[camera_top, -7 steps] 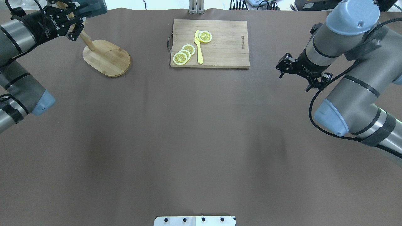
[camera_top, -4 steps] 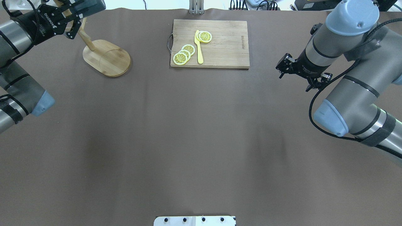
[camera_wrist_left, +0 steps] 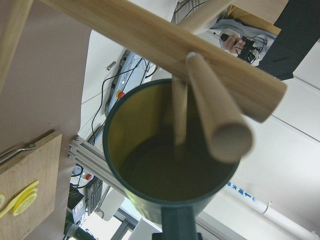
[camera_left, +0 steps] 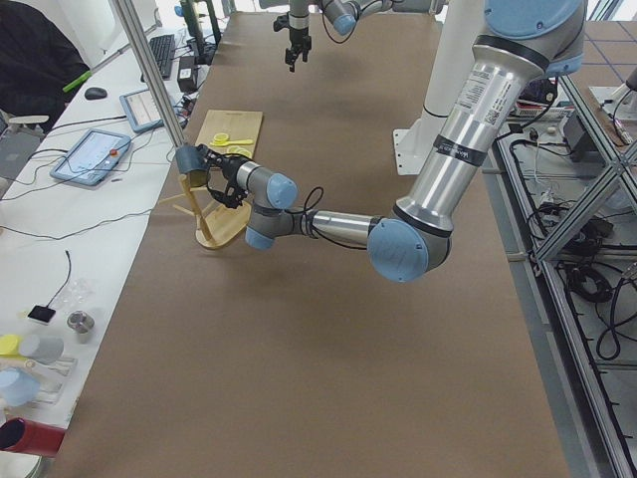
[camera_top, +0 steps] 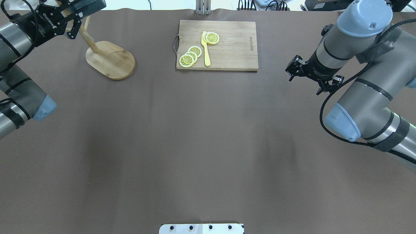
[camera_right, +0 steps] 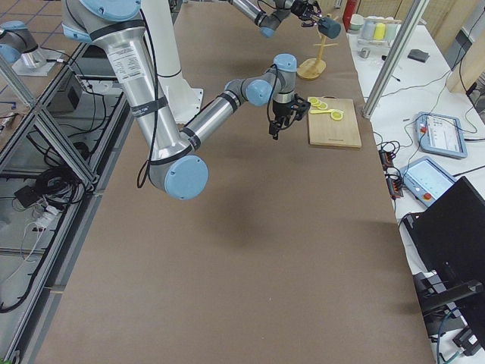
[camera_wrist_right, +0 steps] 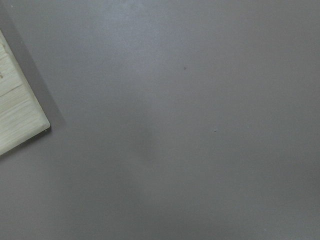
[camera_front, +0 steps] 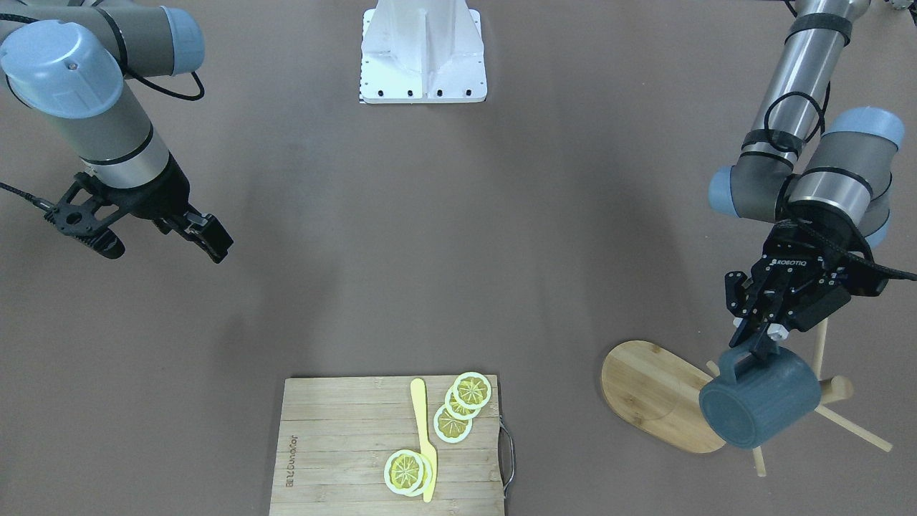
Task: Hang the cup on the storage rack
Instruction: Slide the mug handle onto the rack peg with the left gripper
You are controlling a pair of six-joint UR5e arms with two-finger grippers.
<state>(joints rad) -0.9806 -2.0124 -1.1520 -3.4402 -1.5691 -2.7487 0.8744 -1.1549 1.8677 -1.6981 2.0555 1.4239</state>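
Two grippers show; the left gripper (camera_front: pixel 751 345) is closed on the handle of the cup (camera_front: pixel 763 408); the cup lies sideways against the storage rack (camera_front: pixel 648 390), whose base is at its 9 o'clock; a thin peg (camera_wrist_left: pixel 180 112) enters its mouth; the right gripper (camera_front: pixel 159 247) hangs wide open, empty.

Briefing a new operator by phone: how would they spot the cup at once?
Find the wooden storage rack with the oval base, off to one side of the cutting board. The cup is tipped on its side at the rack's pegs, held at the handle by the left gripper. It is the only blue-grey thing, olive-yellow inside.
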